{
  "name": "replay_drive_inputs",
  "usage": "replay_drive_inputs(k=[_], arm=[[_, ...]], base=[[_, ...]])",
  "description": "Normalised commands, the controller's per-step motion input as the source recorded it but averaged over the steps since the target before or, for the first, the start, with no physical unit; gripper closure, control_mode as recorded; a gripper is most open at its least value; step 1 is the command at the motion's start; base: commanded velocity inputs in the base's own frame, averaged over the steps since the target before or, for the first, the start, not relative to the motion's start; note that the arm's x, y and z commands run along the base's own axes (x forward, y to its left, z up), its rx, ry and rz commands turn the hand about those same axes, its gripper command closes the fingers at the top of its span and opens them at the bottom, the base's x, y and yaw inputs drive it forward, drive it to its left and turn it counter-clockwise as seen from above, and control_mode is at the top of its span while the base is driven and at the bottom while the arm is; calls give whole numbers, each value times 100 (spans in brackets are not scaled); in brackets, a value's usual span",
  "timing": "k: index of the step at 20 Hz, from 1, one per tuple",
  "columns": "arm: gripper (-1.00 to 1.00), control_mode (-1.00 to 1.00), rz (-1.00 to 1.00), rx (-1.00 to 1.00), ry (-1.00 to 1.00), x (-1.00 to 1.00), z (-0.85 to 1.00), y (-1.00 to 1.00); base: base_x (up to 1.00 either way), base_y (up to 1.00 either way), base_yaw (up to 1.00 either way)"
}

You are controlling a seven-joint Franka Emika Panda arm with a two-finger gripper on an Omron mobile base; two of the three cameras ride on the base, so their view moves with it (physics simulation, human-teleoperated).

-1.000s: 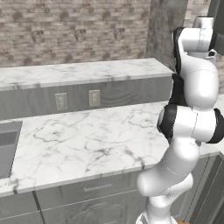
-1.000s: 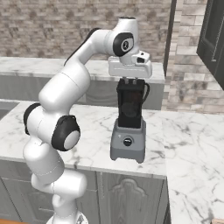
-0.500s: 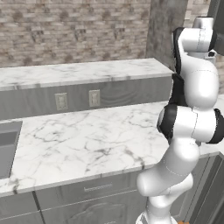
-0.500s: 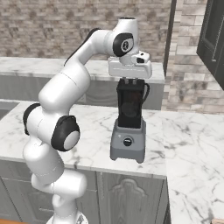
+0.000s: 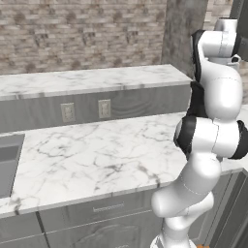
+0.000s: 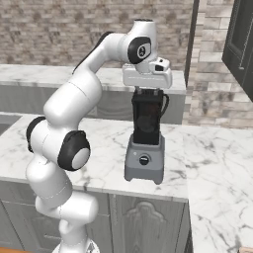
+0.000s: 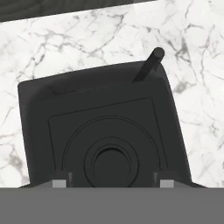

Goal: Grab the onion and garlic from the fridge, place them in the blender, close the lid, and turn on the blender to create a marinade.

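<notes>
The blender (image 6: 144, 160) stands on the marble counter, a grey wedge base under a tall black jar (image 6: 147, 121). The black square lid (image 7: 87, 113) lies flat across the jar's top, with a round cap at its middle. My gripper (image 6: 148, 90) hangs straight down over the jar, right at the lid. In the hand view my gripper (image 7: 113, 183) is open, its fingertips (image 7: 60, 183) spread wide at either side of the round cap. The onion and the garlic are hidden. The fridge is out of view.
A raised marble ledge (image 5: 92, 80) with wall outlets (image 5: 68, 112) runs behind the counter (image 5: 97, 155). A sink (image 5: 7, 164) lies at the far left. Dark upper cabinets (image 6: 242, 44) hang to the right of the blender.
The fingers are still spread apart over the lid. The arm and the blender stay where they were.
</notes>
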Motion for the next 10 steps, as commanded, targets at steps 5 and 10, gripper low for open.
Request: replay_drive_inputs(k=[5,10], arm=[[-100,-100,0,0,-6,0,3,0],[-100,-100,0,0,-11,-5,13,1]], base=[[0,0,0],[0,0,0]])
